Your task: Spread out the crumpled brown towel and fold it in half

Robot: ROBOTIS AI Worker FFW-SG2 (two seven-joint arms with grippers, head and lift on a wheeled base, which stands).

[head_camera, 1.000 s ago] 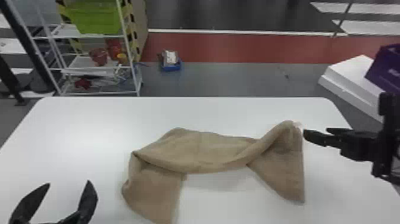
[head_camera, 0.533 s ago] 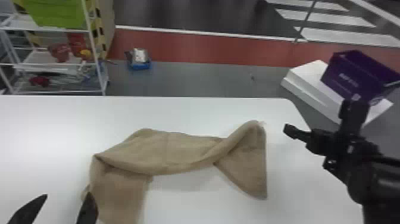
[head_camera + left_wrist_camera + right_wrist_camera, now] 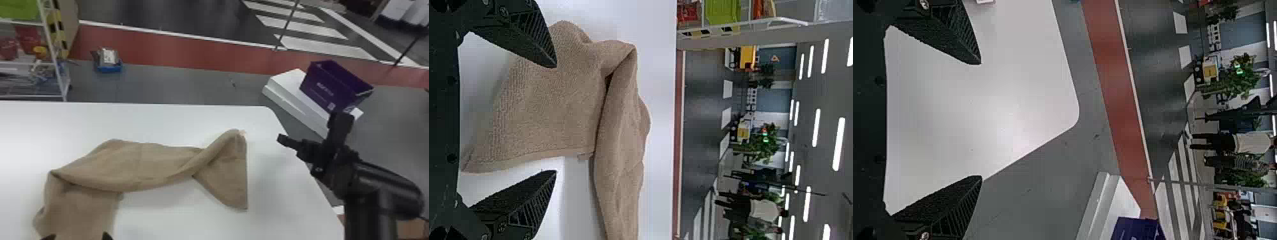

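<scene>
While the brown cloth towel lies twisted across the white, round-cornered desk, both ends bent toward the desk's near side, spreading looks to be the step in hand. At that near side, by the towel's left end, the black two-fingered left hand is wide apart and empty; the matching right hand, near the desk's right edge, gapes too, holding nothing. Next probably calls for pinching an end and opening the twist.

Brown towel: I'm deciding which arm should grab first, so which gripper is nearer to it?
Left. The left gripper is at the near left end of the towel, jaws open towards the cloth; the right gripper is past its right end, with a gap between.
</scene>
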